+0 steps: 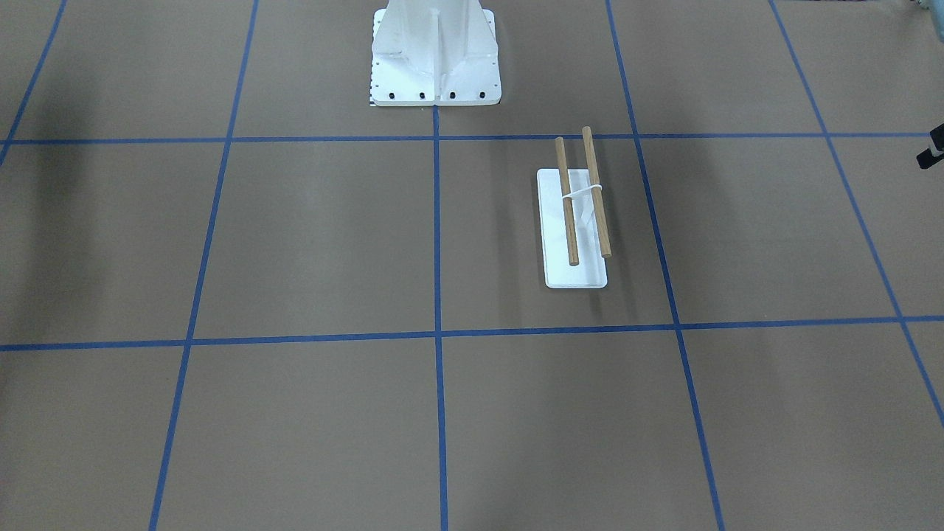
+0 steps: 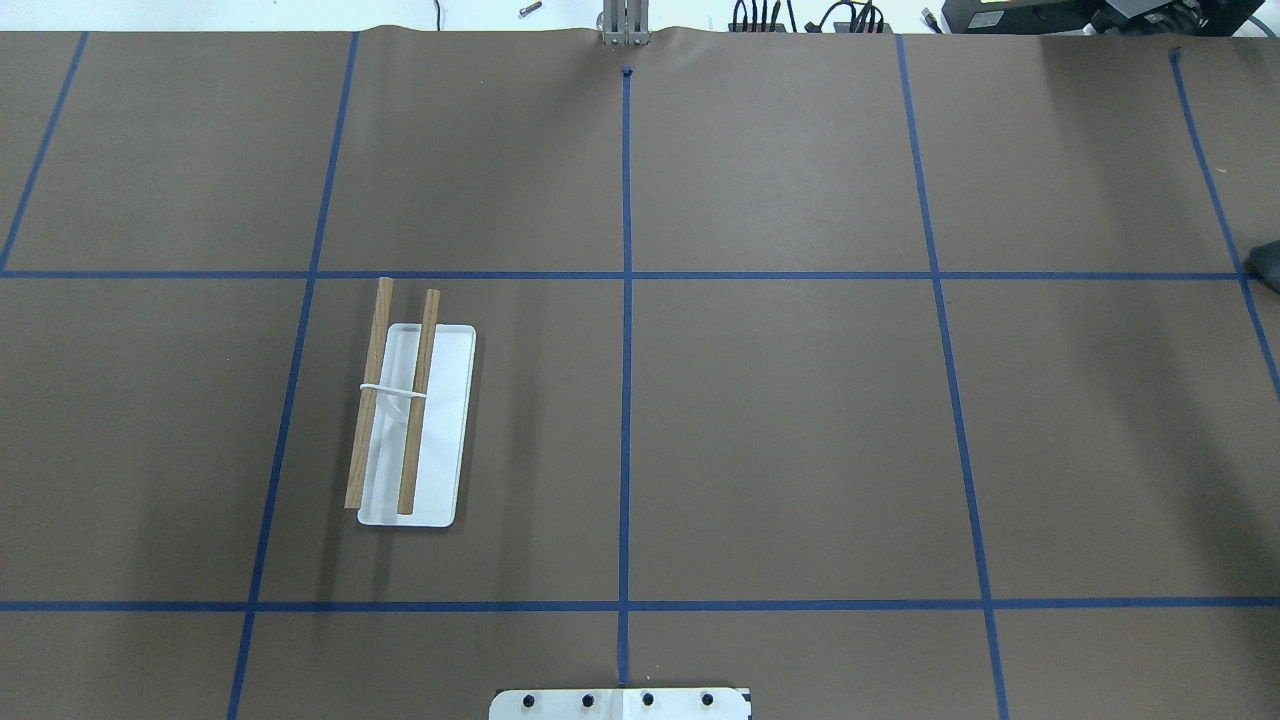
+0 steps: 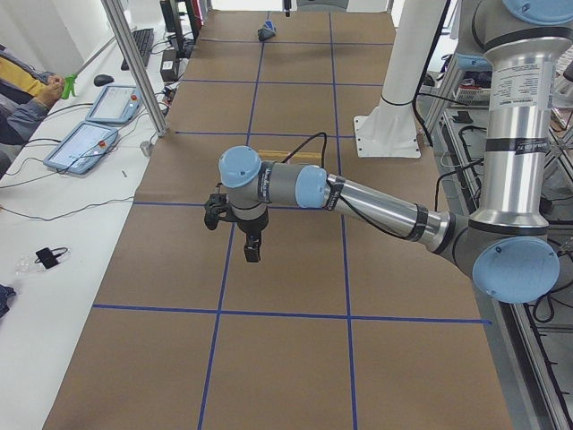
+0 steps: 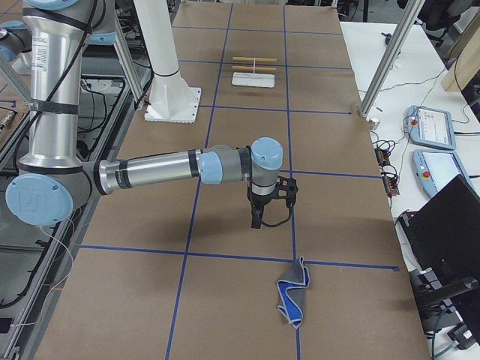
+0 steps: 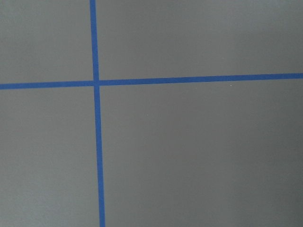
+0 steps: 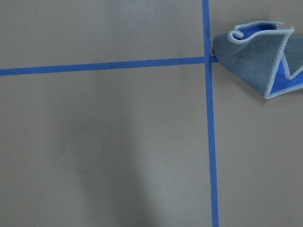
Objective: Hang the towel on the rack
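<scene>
The rack (image 1: 575,221) stands on the brown table with a white base and two bare wooden rods; it also shows in the overhead view (image 2: 410,420) and, far off, in the exterior right view (image 4: 255,71). The towel (image 4: 294,300), grey with a blue inner side and a light edge, lies crumpled at the table's right end, by a tape crossing (image 6: 255,61); only its edge shows in the overhead view (image 2: 1265,262). My right gripper (image 4: 256,223) hangs above the table short of the towel. My left gripper (image 3: 252,255) hangs over bare table. I cannot tell whether either is open.
The white robot mount (image 1: 435,59) with bolts stands at the table's robot side. Blue tape lines grid the table. Tablets (image 3: 85,143) and an operator's hand lie on the white side bench. A small black part (image 1: 931,147) pokes in at the front view's right edge.
</scene>
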`<state>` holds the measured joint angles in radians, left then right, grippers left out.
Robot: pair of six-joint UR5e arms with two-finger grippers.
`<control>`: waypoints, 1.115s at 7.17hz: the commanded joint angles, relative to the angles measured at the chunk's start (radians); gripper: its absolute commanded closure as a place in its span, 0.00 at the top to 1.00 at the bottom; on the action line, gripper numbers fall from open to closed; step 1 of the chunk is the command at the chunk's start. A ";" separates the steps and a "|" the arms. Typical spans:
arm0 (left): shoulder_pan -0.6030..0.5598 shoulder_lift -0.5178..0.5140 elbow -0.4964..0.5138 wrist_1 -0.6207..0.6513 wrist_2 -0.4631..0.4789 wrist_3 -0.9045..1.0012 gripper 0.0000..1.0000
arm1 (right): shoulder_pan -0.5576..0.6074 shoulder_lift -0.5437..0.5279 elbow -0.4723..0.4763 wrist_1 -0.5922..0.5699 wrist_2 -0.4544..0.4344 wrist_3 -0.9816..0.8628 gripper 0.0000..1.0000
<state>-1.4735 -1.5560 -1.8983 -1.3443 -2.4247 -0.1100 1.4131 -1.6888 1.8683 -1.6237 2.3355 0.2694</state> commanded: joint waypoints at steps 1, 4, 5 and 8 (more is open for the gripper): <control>-0.001 0.013 -0.008 -0.004 -0.008 -0.010 0.98 | 0.001 0.000 0.000 0.002 0.001 0.001 1.00; 0.004 0.011 -0.007 -0.006 -0.008 -0.010 0.98 | 0.000 -0.002 -0.001 0.005 0.001 0.001 1.00; 0.004 0.011 -0.001 -0.007 -0.007 -0.007 0.98 | 0.001 -0.002 0.000 0.005 0.005 0.001 1.00; 0.004 0.011 -0.004 -0.010 -0.005 -0.007 0.98 | 0.000 0.001 0.009 0.008 0.033 0.001 1.00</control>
<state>-1.4695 -1.5440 -1.9023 -1.3546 -2.4311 -0.1170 1.4130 -1.6887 1.8748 -1.6163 2.3511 0.2706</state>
